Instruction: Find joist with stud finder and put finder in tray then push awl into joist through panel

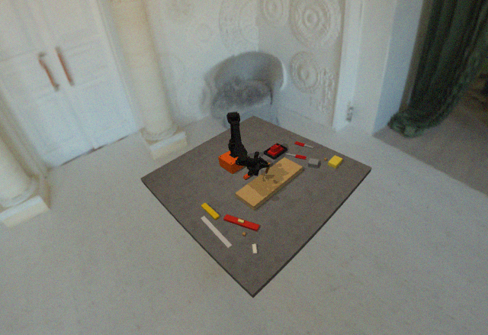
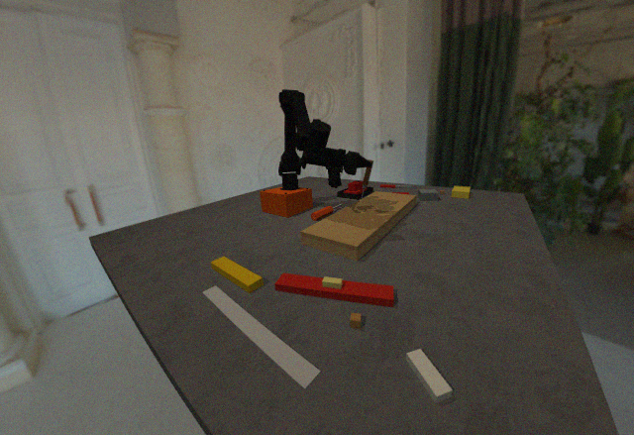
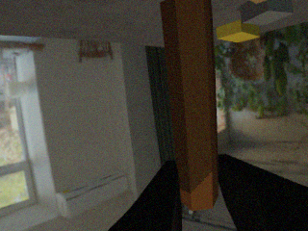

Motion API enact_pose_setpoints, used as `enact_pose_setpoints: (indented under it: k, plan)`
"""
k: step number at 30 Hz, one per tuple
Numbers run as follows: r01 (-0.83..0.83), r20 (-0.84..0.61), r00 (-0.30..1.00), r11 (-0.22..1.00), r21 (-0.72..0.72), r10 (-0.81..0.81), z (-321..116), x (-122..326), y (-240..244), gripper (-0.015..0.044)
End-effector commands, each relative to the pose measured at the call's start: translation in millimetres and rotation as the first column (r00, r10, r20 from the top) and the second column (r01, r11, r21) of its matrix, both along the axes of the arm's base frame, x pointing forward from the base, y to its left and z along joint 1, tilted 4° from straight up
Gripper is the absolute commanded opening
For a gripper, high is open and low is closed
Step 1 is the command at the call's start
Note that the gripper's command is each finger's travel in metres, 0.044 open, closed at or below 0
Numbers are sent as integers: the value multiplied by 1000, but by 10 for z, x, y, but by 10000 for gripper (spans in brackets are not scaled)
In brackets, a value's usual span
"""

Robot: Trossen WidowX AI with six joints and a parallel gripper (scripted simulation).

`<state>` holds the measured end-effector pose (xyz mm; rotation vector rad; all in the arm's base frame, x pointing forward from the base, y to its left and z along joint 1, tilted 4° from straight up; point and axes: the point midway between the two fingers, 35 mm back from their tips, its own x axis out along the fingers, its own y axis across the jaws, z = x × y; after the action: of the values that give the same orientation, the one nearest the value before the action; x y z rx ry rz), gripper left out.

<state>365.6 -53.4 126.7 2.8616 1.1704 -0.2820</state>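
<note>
My gripper (image 1: 268, 163) (image 2: 369, 163) (image 3: 195, 167) is shut on the awl's brown handle. The awl (image 1: 268, 169) (image 2: 367, 172) (image 3: 194, 96) points down, slightly tilted in the top and exterior views, over the far half of the wooden floor panel (image 1: 252, 197) (image 2: 333, 234). Its thin shank is faint in the exterior view, and I cannot tell whether the tip touches the panel. The red stud finder (image 1: 274, 149) (image 2: 354, 186) sits in the black tray (image 1: 283, 150) (image 2: 348, 195) behind the panel. The joist is hidden. No hole can be made out; shadow covers part of the panel.
An orange-handled tool (image 1: 246, 176) (image 2: 322, 212) lies between the orange base (image 1: 229, 162) and the panel. Red-handled screwdrivers (image 1: 300, 156), a grey block (image 1: 313, 162) and a yellow block (image 1: 335, 162) lie beyond it. A red level (image 1: 236, 220), yellow bar (image 1: 210, 210) and white strip (image 1: 216, 232) lie in front.
</note>
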Motion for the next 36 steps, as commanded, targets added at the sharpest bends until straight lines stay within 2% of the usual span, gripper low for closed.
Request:
enact_pose_setpoints:
  k: [1,36]
  plan:
    - [-7,7,1000,1000,0,7,-22,0,7,0]
    - [-7,7,1000,1000,1,7,-283,3,21,0]
